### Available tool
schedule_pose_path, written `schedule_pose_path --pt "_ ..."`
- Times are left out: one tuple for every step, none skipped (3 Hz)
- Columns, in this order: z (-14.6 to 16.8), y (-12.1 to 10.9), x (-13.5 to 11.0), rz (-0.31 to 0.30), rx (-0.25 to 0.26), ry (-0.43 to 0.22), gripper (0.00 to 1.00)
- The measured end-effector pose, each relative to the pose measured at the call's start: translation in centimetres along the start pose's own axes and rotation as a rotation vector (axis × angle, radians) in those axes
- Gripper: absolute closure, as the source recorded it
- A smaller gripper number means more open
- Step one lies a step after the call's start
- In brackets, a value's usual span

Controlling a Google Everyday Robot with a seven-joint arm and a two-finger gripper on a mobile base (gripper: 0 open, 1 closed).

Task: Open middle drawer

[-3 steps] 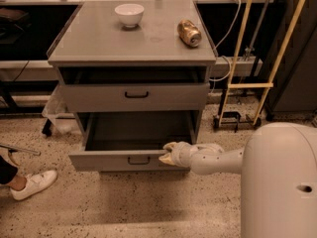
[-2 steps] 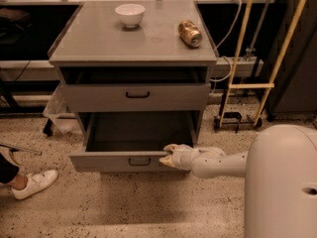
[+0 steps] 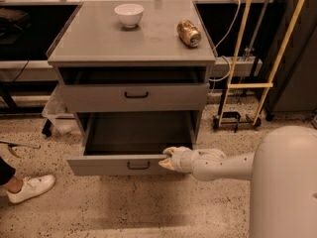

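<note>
Pincer (image 3: 165, 159): at the tip of the white arm (image 3: 223, 165) that reaches in from the right; it sits against the top edge of the middle drawer's front, just right of the handle.
Pincer state: cannot tell whether wide or narrow; holding the front.
Middle drawer (image 3: 99, 165): low in the cabinet and pulled well out toward the camera; wide, grey, with a low front.
Handle (image 3: 138, 165): small black bracket at the centre of the front.
Tray: deep, plain grey, shadowed inside.
Top drawer (image 3: 163, 97): directly above, with a taller front, set further back.
Surface (image 3: 99, 43): grey top carrying a white bowl (image 3: 129, 14) at the back and a can (image 3: 188, 32) on its side to the right.
Floor: speckled, with a white shoe (image 3: 30, 187) at the left.
</note>
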State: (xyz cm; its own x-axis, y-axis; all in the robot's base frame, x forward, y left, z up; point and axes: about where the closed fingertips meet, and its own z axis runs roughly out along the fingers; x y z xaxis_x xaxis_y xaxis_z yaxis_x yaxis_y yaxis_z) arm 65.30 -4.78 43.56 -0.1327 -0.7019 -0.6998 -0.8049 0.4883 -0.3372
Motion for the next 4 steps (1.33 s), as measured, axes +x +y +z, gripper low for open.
schedule_pose_path --pt "-0.1 0.2 0.5 0.002 -0.004 0.006 1.0" --pt "-0.3 0.6 0.6 0.005 -0.009 0.002 1.0" --pt "-0.5 0.5 0.3 0.005 -0.009 0.002 1.0" --pt "-0.8 1.6 0.9 -0.002 -0.016 -0.013 1.0"
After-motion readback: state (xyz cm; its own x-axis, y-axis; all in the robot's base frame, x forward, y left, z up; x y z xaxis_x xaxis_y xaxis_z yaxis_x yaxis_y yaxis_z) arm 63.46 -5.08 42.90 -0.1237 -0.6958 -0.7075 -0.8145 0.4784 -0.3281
